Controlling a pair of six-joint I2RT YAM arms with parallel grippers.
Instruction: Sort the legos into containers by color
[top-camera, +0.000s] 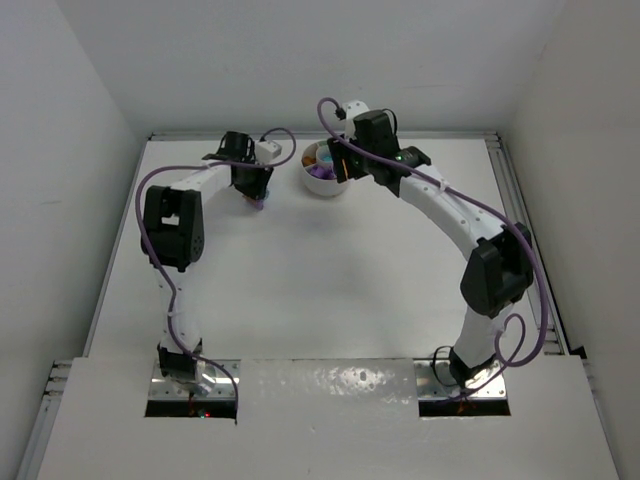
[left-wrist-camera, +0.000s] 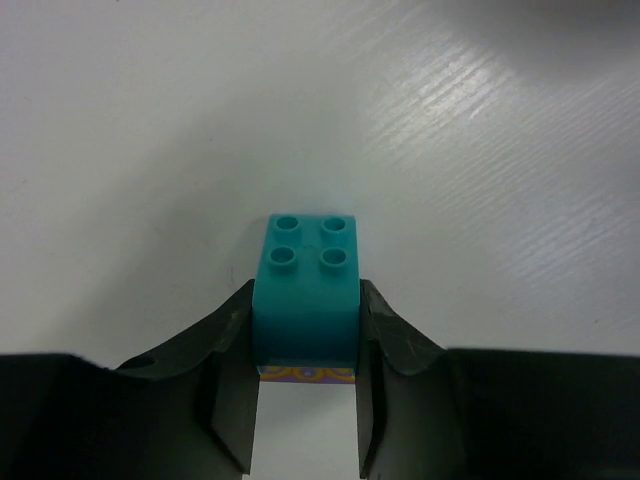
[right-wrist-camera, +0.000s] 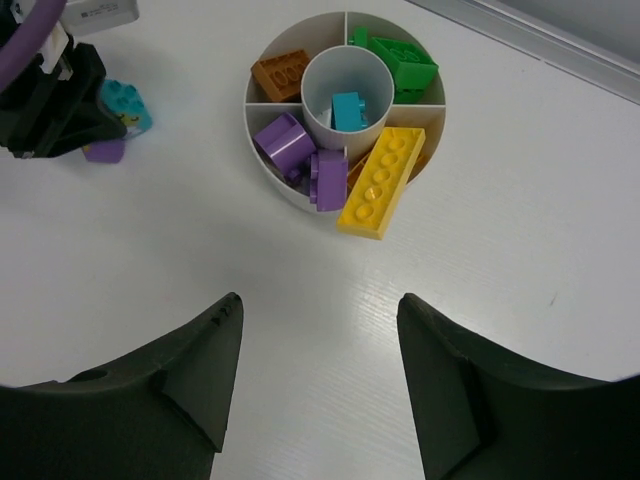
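My left gripper (left-wrist-camera: 307, 300) is shut on a teal-blue lego (left-wrist-camera: 306, 285), with a finger pressed against each side. A purple-and-yellow patterned piece (left-wrist-camera: 307, 374) shows under the brick. The right wrist view shows this same teal lego (right-wrist-camera: 126, 106) beside a purple piece (right-wrist-camera: 103, 152) on the table, left of the white dish (right-wrist-camera: 251, 125). The containers hold an orange lego (right-wrist-camera: 280, 72), a green one (right-wrist-camera: 402, 60), purple ones (right-wrist-camera: 286, 140), a teal one (right-wrist-camera: 348, 108) in the central well, and a long yellow one (right-wrist-camera: 382, 182) that overhangs the rim. My right gripper (right-wrist-camera: 318, 300) is open and holds nothing, just short of the dish.
In the top view the dish (top-camera: 322, 190) sits at the far middle of the white table, with the left gripper (top-camera: 255, 195) just to its left and the right arm (top-camera: 440, 200) arching in from the right. White walls enclose the table. A metal rail (right-wrist-camera: 540, 40) runs behind the dish.
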